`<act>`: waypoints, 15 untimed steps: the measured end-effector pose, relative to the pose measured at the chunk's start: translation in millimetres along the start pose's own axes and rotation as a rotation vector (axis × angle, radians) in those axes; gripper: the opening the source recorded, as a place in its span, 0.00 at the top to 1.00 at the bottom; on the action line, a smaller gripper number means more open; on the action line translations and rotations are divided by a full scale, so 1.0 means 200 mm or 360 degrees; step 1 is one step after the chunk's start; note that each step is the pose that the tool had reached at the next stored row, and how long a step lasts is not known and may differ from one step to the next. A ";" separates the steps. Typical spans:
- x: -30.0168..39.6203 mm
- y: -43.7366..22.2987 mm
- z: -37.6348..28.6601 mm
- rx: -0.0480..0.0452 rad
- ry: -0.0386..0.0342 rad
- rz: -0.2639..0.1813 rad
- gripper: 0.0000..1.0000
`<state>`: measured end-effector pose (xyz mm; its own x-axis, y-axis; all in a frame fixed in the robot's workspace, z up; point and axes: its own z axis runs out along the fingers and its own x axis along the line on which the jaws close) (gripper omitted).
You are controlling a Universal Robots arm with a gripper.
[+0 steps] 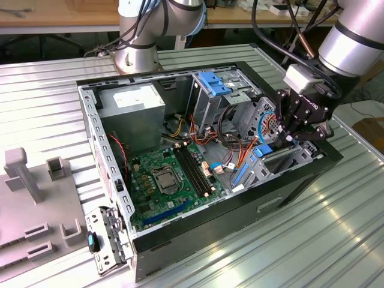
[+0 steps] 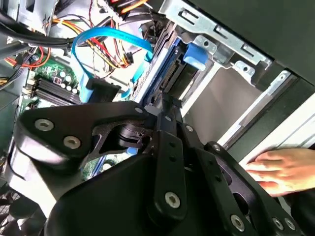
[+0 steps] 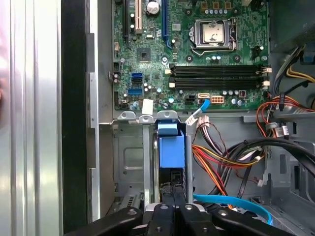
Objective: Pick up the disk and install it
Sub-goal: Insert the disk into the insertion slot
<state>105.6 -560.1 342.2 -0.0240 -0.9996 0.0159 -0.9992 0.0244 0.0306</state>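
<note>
The gripper [image 3: 173,199] is shut, close to the disk's blue carrier. The disk is standing on edge, its long axis pointing toward the motherboard [image 3: 197,54].

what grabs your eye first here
An open computer case with its green motherboard bare lies in the middle of the table. At the exterior view's right the black gripper reaches inside, shut, close to the disk in its bright blue carrier. A person's hand rests beside the case in the second wrist view.
</note>
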 end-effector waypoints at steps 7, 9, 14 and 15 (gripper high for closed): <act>-0.001 -0.001 0.035 0.0008 -0.0003 0.0000 0.89; 0.000 0.001 -0.012 0.0008 0.0000 0.0000 0.89; 0.000 0.001 -0.044 0.0008 0.0000 0.0000 0.89; 0.000 0.001 -0.045 0.0008 0.0000 0.0000 0.89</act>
<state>105.6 -560.0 351.2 -0.0237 -0.9996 0.0159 -0.9994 0.0241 0.0254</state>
